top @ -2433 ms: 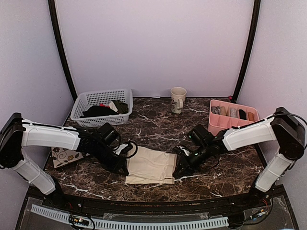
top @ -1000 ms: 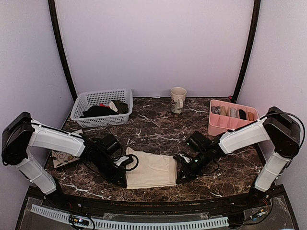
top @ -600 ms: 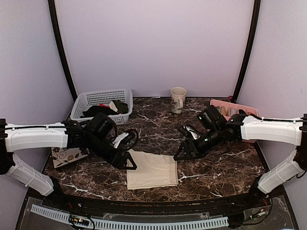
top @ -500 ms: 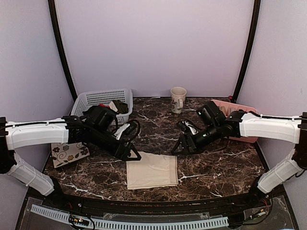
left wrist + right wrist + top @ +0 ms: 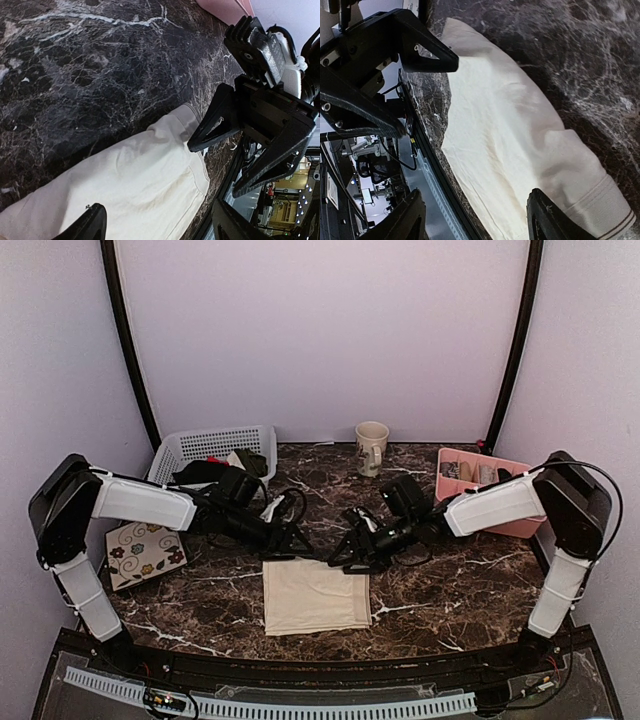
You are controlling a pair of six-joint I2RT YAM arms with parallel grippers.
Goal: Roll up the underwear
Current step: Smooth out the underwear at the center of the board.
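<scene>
Though faintly creased, cream underwear (image 5: 315,597) flat, roughly square

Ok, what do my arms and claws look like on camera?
Both arms have white shells with black joints: left arm, right arm. Black cables loop near each wrist. The left claw and right claw are matte black with angular, wedge-shaped fingers.

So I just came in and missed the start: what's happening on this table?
Two robot arms are working on a cream underwear that lies flat and unrolled on the marble table. The left gripper and the right gripper are both open and empty, poised close together at the cloth's far edge. Neither holds the fabric, and no roll has been started.
</scene>
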